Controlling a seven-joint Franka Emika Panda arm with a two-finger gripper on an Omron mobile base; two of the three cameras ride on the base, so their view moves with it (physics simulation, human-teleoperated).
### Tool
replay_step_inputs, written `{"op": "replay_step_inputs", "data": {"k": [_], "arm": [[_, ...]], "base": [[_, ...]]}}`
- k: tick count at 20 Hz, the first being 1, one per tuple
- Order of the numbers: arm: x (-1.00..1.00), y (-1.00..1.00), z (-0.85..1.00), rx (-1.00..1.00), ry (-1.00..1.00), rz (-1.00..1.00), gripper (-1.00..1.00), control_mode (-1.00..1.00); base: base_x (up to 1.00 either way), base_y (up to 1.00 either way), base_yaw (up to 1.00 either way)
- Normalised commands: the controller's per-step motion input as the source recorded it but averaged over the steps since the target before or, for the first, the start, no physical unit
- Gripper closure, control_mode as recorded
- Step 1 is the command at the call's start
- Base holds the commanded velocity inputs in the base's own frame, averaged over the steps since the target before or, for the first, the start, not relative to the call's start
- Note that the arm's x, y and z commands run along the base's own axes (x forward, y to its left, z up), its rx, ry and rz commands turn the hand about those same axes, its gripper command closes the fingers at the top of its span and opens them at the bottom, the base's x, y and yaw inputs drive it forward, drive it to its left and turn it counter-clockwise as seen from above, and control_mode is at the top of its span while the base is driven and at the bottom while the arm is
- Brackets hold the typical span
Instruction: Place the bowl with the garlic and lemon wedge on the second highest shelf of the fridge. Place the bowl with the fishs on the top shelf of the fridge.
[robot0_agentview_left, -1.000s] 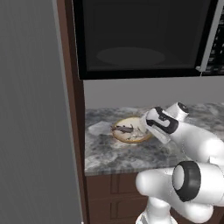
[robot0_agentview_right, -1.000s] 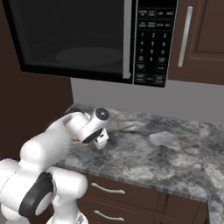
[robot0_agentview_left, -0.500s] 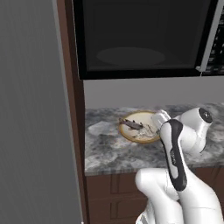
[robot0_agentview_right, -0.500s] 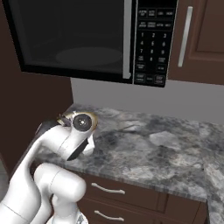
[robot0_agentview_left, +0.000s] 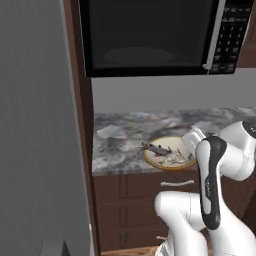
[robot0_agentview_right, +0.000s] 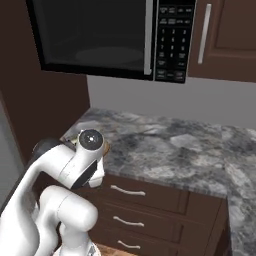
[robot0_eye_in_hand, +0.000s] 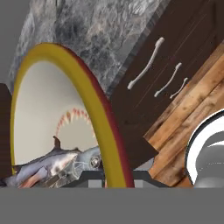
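**A:** Left base view first: where is the fish bowl?

**B:** The bowl (robot0_agentview_left: 167, 152) sits at about 4 o'clock in that frame, at the front edge of the counter (robot0_agentview_left: 125, 135), under the microwave (robot0_agentview_left: 150, 35). The fish (robot0_agentview_left: 162, 151) lie inside it, dark and slender. The white arm reaches to the bowl's 3 o'clock side.

**A:** And the tool?

**B:** Hand view shows the bowl's yellow rim (robot0_eye_in_hand: 94, 109) running straight down toward the bottom edge, where the fingertips would be, with a fish (robot0_eye_in_hand: 48, 164) at 8 o'clock just inside. The tips themselves are lost behind the rim and the grey band, so I cannot tell how far the tool is closed. My judgement is that it straddles the rim, but that is a reading, not a sight.

**A:** Is the bowl lifted?

**B:** Hard to say. In the hand view drawer fronts (robot0_eye_in_hand: 157, 70) and wood floor (robot0_eye_in_hand: 192, 100) show past the rim, so the bowl is at or over the counter's edge. Right base view has the wrist (robot0_agentview_right: 90, 150) at the counter's 9 o'clock corner.

**A:** So which step?

**B:** The fish bowl's trip to the fridge's top shelf, I judge, at its start. The grey fridge side (robot0_agentview_left: 35, 125) stands at 9 o'clock. The next move calls for keeping the bowl level so the fish stay in, and swinging left toward that side.
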Motion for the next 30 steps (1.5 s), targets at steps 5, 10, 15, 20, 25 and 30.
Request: {"op": "replay_step_inputs", "data": {"k": [5, 10, 15, 20, 25, 30], "arm": [[0.0, 0.0, 0.0, 0.0, 0.0, 0.0, 1.0, 1.0], [0.0, 0.0, 0.0, 0.0, 0.0, 0.0, 1.0, 1.0], [0.0, 0.0, 0.0, 0.0, 0.0, 0.0, 1.0, 1.0], [0.0, 0.0, 0.0, 0.0, 0.0, 0.0, 1.0, 1.0], [0.0, 0.0, 0.0, 0.0, 0.0, 0.0, 1.0, 1.0], [0.0, 0.0, 0.0, 0.0, 0.0, 0.0, 1.0, 1.0]], "base": [[-1.0, -0.24, 0.0], [-1.0, -0.04, 0.0], [-1.0, 0.0, 0.0], [-1.0, 0.0, 0.06], [-1.0, 0.24, 0.39], [-0.74, 0.74, 0.66]]}}
